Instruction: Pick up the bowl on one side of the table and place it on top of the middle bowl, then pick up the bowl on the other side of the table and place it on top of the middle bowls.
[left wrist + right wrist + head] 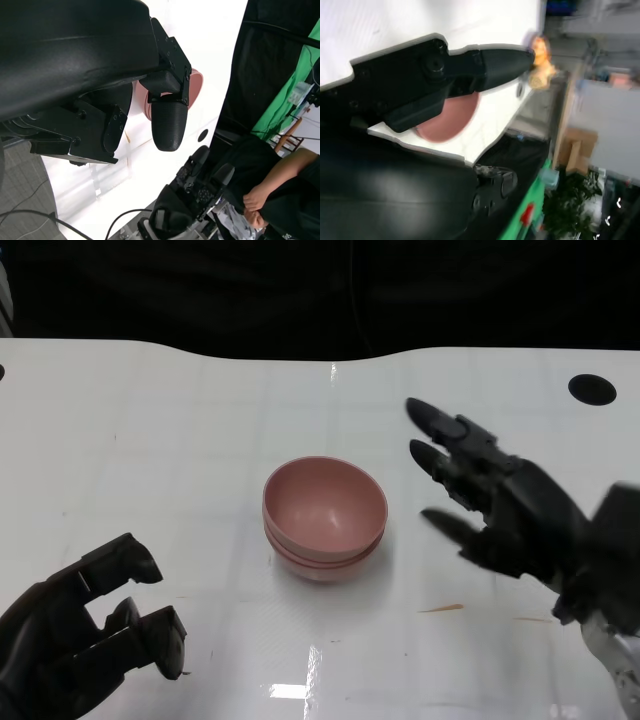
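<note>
Pink bowls (325, 517) stand nested in one stack at the middle of the white table (200, 420); at least two rims show. My right hand (495, 500) hovers to the stack's right, fingers spread, holding nothing. My left hand (85, 635) hovers near the table's front left, fingers loosely curled and apart, empty. In the left wrist view the stack (196, 86) shows behind my left hand's fingers (169, 122). In the right wrist view a pink bowl (451, 120) is partly hidden by a finger (490, 65).
A black round hole (592, 389) marks the table's far right. A small brown smear (440, 609) lies near the front right. Dark backdrop runs behind the far edge. A person in black (270, 190) sits beside the table in the left wrist view.
</note>
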You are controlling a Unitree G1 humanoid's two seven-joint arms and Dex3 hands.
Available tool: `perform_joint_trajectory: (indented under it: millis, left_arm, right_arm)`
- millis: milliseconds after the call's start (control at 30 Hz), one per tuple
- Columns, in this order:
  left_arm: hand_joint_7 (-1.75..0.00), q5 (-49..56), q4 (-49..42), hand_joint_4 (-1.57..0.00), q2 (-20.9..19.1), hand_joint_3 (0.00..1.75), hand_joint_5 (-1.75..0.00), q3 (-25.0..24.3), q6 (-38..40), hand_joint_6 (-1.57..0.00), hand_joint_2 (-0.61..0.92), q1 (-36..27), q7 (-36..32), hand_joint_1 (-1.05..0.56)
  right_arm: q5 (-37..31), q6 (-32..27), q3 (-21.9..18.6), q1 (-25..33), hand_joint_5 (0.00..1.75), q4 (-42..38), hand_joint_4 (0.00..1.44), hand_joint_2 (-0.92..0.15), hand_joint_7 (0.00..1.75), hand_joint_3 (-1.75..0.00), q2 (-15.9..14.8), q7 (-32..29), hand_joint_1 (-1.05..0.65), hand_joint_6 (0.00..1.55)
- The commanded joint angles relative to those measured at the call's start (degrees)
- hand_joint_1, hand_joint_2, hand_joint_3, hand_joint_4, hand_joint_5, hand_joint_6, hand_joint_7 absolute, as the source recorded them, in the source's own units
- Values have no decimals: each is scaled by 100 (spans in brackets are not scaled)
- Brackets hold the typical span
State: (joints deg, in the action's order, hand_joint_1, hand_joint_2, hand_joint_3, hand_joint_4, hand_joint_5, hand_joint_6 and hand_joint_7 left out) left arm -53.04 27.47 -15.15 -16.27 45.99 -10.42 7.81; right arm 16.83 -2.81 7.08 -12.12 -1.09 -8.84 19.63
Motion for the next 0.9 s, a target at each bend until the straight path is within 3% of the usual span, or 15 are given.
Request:
perform_joint_trajectory:
  millis: [33, 67, 100, 167, 200, 233, 267, 300, 400, 433, 500, 567, 700, 900]
  left_arm:
    - [-175, 14, -35, -93, -84, 148, -175, -70, 25, -55, 92, -32, -10, 7]
    - [-175, 15, -34, -93, -79, 148, -175, -69, 12, -55, 92, -33, -3, 7]
    - [-175, 27, -25, -93, -80, 148, -175, -63, 11, -55, 92, -33, -16, 7]
    - [-175, 51, -30, -94, -96, 148, -175, -56, -4, -55, 92, -34, 8, 7]
    - [-175, 55, -33, -94, -105, 148, -175, -56, -6, -55, 92, -34, 19, 7]
    - [-175, 49, -35, -94, -109, 148, -175, -62, 4, -55, 92, -31, 10, 7]
    - [-175, 29, -34, -94, -107, 148, -175, -73, 24, -55, 92, -28, -15, 7]
    - [-175, 19, -34, -94, -107, 148, -175, -82, 35, -55, 92, -28, -31, 7]
    - [-175, 34, -22, -94, -123, 147, -175, -90, 43, -55, 92, -28, -52, 7]
    - [-175, 30, -28, -94, -131, 147, -175, -98, 41, -55, 92, -24, -41, 7]
    - [-175, 6, -40, -94, -132, 147, -175, -120, 50, -55, 92, -16, -46, 7]
    - [-175, -31, -66, -94, -127, 147, -175, -149, 67, -55, 92, -9, -48, 7]
    - [-175, -13, -100, -95, -142, 147, -175, -177, 82, -55, 92, 5, -50, 7]
    - [-175, 107, -51, -94, -109, 145, -175, -197, 10, -54, 92, -16, -99, 8]
  right_arm:
    - [590, -493, -365, 174, 11, 306, 24, -91, 3, -5, 122, 89, -52, 14]
    - [727, -615, -446, 241, 16, 358, 33, -91, 5, -3, 179, 78, -41, 18]
    - [821, -739, -513, 313, 22, 423, 53, -92, 6, -5, 229, 29, -24, 29]
    - [947, -966, -628, 454, 26, 541, 77, -92, 8, -9, 336, -107, -12, 46]
    - [984, -1063, -671, 496, 32, 589, 92, -92, 11, -18, 374, -155, -6, 61]
    - [1021, -1103, -713, 548, 35, 604, 97, -92, 12, -21, 410, -156, -4, 67]
    - [1007, -1103, -734, 614, 46, 619, 103, -92, 13, -31, 428, -159, -2, 80]
    - [972, -1090, -746, 665, 79, 632, 104, -89, 12, -44, 445, -158, -1, 103]
    - [965, -1022, -782, 816, 132, 652, 102, -75, 16, -78, 461, -26, -1, 131]
    - [1002, -985, -800, 861, 144, 637, 99, -70, 30, -87, 460, 67, -2, 128]
    - [1133, -1053, -859, 962, 168, 666, 89, -63, 94, -98, 471, 183, -6, 103]
    - [1266, -1157, -902, 1051, 171, 712, 89, -59, 116, -103, 484, 258, -8, 95]
    - [1710, -1593, -1009, 1349, 169, 947, 93, -50, 135, -119, 466, 349, -6, 90]
    - [2337, -1719, -1290, 1728, 175, 911, 89, -48, 145, -120, 840, 388, -4, 87]
